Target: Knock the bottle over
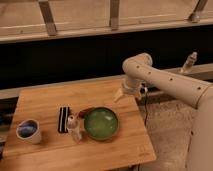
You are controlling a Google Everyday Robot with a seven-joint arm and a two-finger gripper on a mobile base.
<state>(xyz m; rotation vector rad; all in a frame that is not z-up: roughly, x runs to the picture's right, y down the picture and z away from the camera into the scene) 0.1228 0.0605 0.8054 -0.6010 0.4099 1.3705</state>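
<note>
The end effector [120, 95] hangs well above the far right corner of the wooden surface [45, 102], at about 2 o'clock from the surface's middle. It points down and to the left off the pale arm, which bends in from the right. I cannot tell whether it is apart or together, and it holds nothing that can be made out. Going outward toward 7 o'clock, the nearest thing is the green bowl [101, 122], well apart from the end effector. A small reddish-brown thing [86, 111] lies just beside the bowl's rim at 10 o'clock. The bottle [74, 127], small and pale, stands upright just beside the bowl at its 9 o'clock. A black-and-white striped packet [63, 119] lies near the bottle at 11 o'clock. Farther out at 9 o'clock, near the left edge, sits a cup [28, 131] with a blue inside. As I judge it, the task is at its start, for the bottle is on its base and untouched. The whole approach is left to do. The end effector must come down and across toward 7 o'clock, past or over the bowl, and then push the bottle's upper part sideways.
</note>
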